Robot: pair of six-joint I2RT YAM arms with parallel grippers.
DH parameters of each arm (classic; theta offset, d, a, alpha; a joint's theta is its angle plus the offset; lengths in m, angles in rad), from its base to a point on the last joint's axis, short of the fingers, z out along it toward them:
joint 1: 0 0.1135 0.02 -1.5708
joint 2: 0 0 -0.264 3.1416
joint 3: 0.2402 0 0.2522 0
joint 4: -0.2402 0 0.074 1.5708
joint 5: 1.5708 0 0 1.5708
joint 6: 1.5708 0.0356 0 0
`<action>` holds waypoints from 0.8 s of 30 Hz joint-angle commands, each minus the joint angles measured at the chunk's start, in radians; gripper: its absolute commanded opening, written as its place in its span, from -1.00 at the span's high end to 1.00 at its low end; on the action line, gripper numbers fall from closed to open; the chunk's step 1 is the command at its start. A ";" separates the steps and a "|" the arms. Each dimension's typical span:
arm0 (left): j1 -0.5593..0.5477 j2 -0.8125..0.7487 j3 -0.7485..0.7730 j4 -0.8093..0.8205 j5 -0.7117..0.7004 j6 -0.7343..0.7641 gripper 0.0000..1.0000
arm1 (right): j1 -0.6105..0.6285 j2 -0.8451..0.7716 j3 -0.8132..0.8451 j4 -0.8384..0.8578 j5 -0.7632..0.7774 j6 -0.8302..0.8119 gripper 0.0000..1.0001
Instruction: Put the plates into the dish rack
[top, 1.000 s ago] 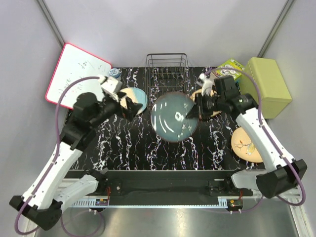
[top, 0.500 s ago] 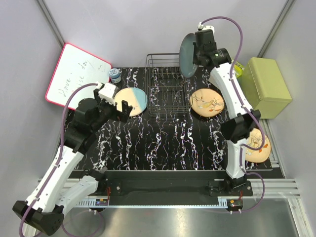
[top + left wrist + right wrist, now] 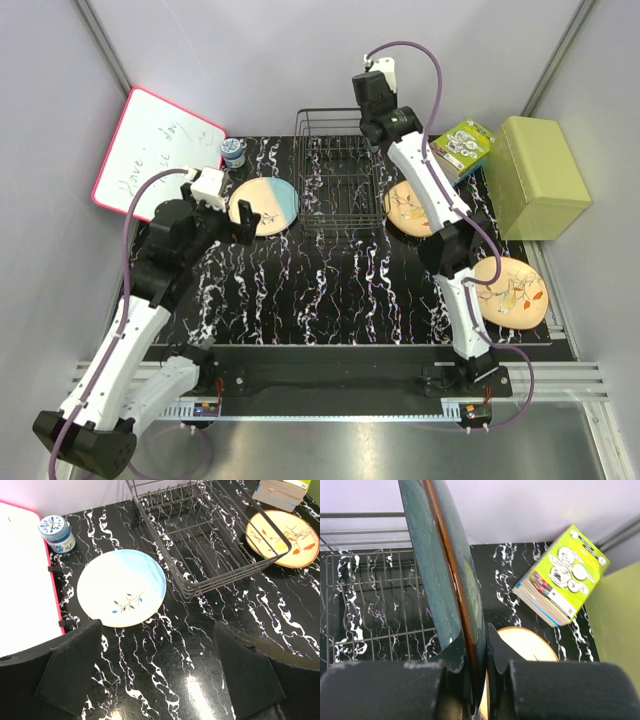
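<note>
A: By what is the dark plate (image 3: 445,580) held, and where?
B: It is pinched at its rim by the right gripper (image 3: 477,652), which is closed on it; it is stood on edge over the far right part of the dish rack (image 3: 370,605); whether a wire is touched cannot be told.
A: How is the lowering best done?
B: The rim should be lined up with a gap between two upright wires; the plate is judged best brought straight down, slowly, so that the rack's side is not struck; release should be withheld until the plate is borne by the wires.
A: And the left gripper (image 3: 160,672)?
B: It is spread wide and nothing is held; it is hung above the table (image 3: 175,645) near the beige and blue plate (image 3: 121,587), laid flat just left of the rack; an orange plate (image 3: 285,537) is laid just right of the rack, and a second orange plate (image 3: 510,290) nearer the arm bases.
</note>
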 commanded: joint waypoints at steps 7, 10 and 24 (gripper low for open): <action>0.040 -0.002 -0.017 0.050 0.034 -0.033 -0.98 | 0.002 0.065 0.135 0.229 0.098 -0.024 1.00; 0.046 0.000 -0.021 0.049 0.037 -0.037 -0.98 | 0.003 0.095 0.141 0.238 0.095 -0.030 1.00; 0.080 -0.016 -0.047 0.041 0.040 -0.049 -0.98 | 0.009 0.206 0.106 0.238 0.159 0.004 1.00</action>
